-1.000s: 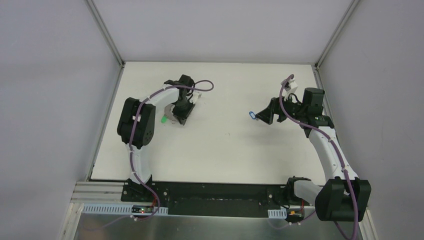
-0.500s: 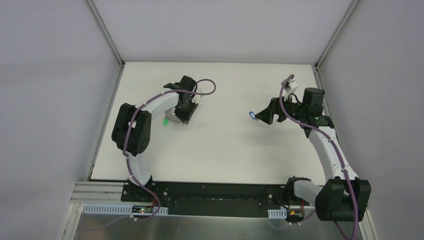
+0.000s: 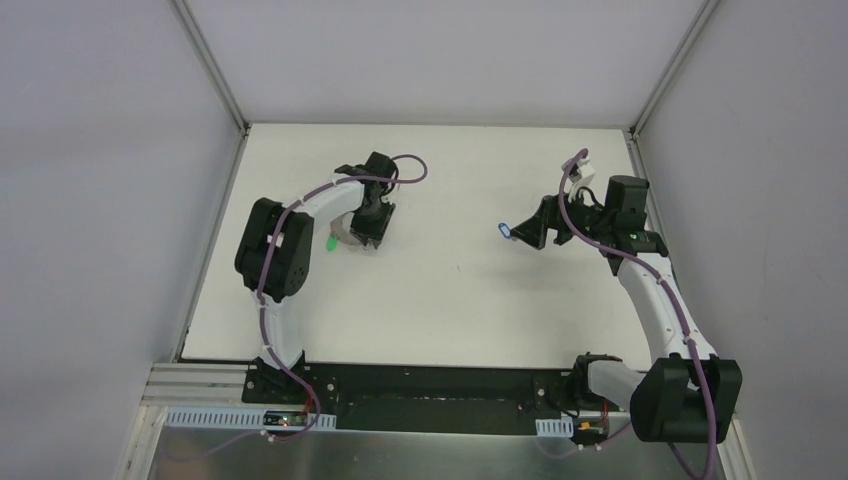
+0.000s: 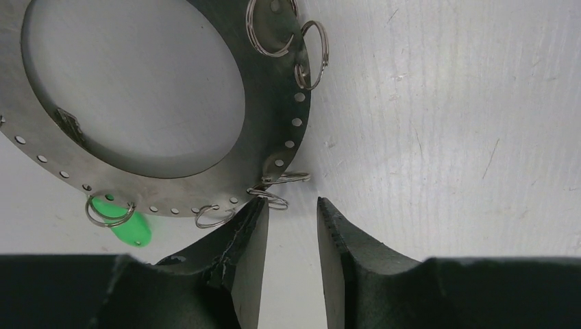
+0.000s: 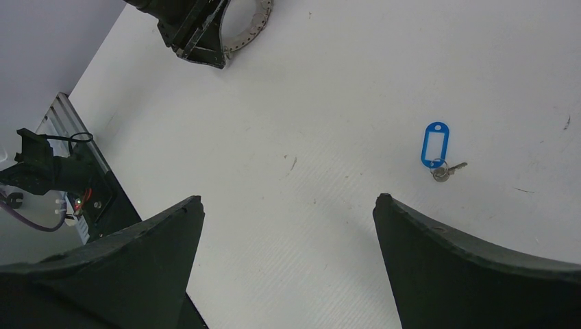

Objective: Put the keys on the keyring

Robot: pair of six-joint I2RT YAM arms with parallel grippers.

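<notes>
The keyring (image 4: 274, 116) is a flat grey metal disc with a big centre hole and small wire loops (image 4: 312, 51) round its rim. It lies on the white table; in the top view (image 3: 343, 232) my left arm partly hides it. A key with a green tag (image 4: 127, 227) hangs on one loop. My left gripper (image 4: 291, 204) is low at the ring's rim, its jaws a narrow gap apart with only table between them. Its left fingertip (image 4: 257, 212) is beside a wire loop. A key with a blue tag (image 5: 436, 145) lies alone on the table. My right gripper (image 5: 288, 199) hovers wide open and empty near it.
White walls with metal corner posts (image 3: 210, 60) close in the table on three sides. My left gripper and the keyring also show at the top of the right wrist view (image 5: 199, 31). No other keys show.
My left arm's elbow swung out to the left and back, and its gripper shifted slightly at the keyring's edge. The right arm and the blue-tagged key have not moved.
</notes>
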